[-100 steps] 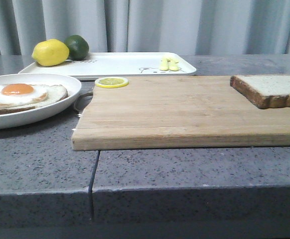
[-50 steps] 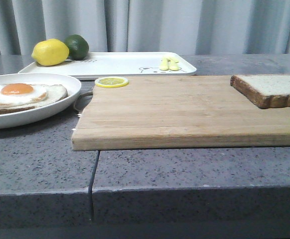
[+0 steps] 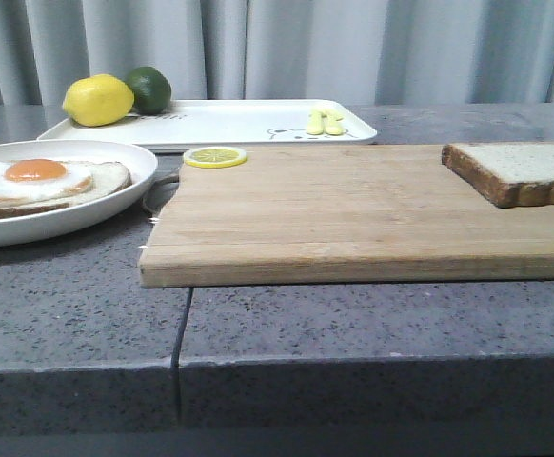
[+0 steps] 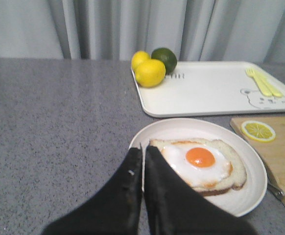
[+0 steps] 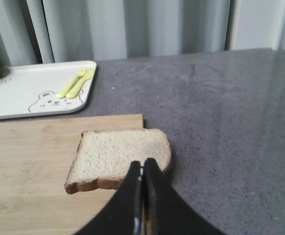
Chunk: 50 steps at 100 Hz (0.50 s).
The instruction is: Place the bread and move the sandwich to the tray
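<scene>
Seemingly everything, bread included, has shifted slightly right.

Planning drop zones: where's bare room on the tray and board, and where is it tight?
Tray: bare middle, between the lemons and lime at one end and the yellow cutlery at the other. Cutting board: bare between the lemon slice and the bread. Tight: the gap between the plate and the board.

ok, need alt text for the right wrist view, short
A slice of bread lies on the corner of a wooden cutting board, just beyond the right gripper, whose jaws are shut. Behind, a white tray holds yellow utensils on a grey counter.
</scene>
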Tool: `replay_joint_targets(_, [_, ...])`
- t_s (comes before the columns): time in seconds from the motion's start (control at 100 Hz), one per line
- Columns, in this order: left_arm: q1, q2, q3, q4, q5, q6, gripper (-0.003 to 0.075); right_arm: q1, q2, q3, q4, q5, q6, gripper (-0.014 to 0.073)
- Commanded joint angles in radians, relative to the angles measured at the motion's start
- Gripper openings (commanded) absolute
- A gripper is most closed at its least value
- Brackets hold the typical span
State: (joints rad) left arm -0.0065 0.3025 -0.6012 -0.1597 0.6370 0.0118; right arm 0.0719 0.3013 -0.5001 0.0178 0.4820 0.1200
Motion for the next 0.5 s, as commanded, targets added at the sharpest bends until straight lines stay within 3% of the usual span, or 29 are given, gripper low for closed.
replay_joint_targets(0.0, [-0.009, 0.119, -0.145, -0.022, 0.069, -0.001, -0.0019, 0.002, 0.112, -0.145, -0.009, 0.057, -0.001, -0.0116])
replay_joint_targets(0.15, [-0.009, 0.26, -0.275, -0.079, 0.202, -0.001, -0.0019, 0.002, 0.257, -0.292, -0.009, 0.168, -0.001, -0.0116])
replay_joint_targets(0.49, [-0.009, 0.406, -0.313, -0.174, 0.212, -0.001, -0.0019, 0.002, 0.351, -0.33, -0.008, 0.171, -0.001, -0.0116])
